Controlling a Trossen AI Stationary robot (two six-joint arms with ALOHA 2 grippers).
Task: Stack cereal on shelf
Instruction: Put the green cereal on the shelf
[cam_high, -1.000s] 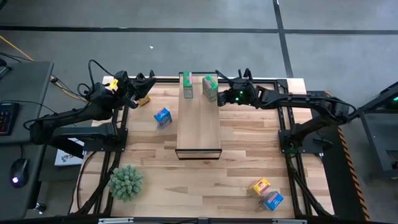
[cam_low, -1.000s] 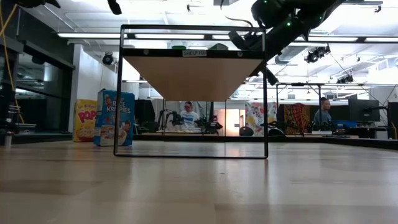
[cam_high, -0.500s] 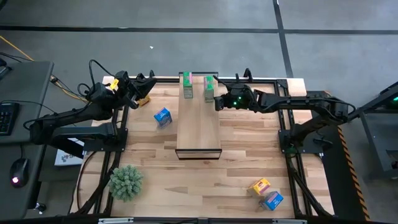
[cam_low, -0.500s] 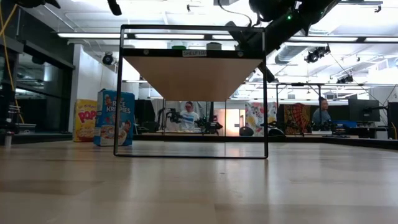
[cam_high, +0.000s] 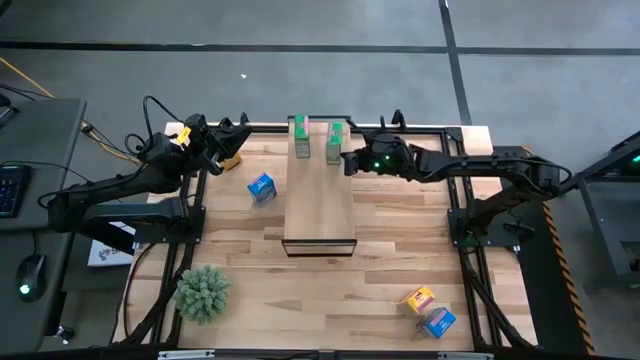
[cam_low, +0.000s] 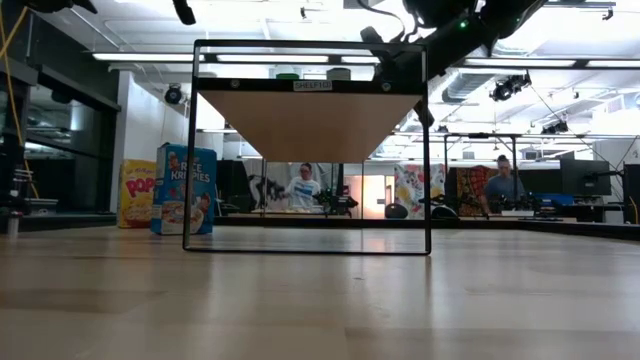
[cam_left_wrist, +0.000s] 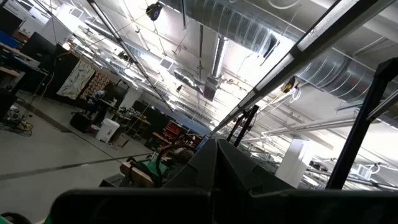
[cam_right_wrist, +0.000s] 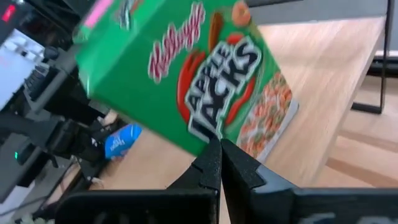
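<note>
The shelf (cam_high: 320, 200) is a pale plank raised on a black frame (cam_low: 310, 120). Two green cereal boxes stand at its far end: one (cam_high: 300, 137) alone, the other (cam_high: 335, 143), printed Apple Jacks (cam_right_wrist: 205, 81), with my right gripper (cam_high: 347, 160) shut against it. My left gripper (cam_high: 236, 140) hangs shut and bare over the table's far left, above a yellow box (cam_high: 231, 160). A blue box (cam_high: 262, 187) stands left of the shelf. A yellow box (cam_high: 418, 298) and a blue box (cam_high: 436, 321) lie near the front right. My right gripper touches the green box's printed face near its lower edge (cam_right_wrist: 211, 138) with its shut fingertips (cam_right_wrist: 219, 158). It comes from the table's right, slanting a little downward. The box stands with its bottom on the shelf's far end.
A spiky green plant ball (cam_high: 203, 292) sits at the table's front left. The near half of the shelf is bare wood. In the low view, people sit at desks in the room behind the shelf frame.
My right gripper, still shut, has gone a little toward the table's left and rolled. The green box against it has turned about on the shelf, from slanting to in line with the other green box, and has shifted slightly left.
</note>
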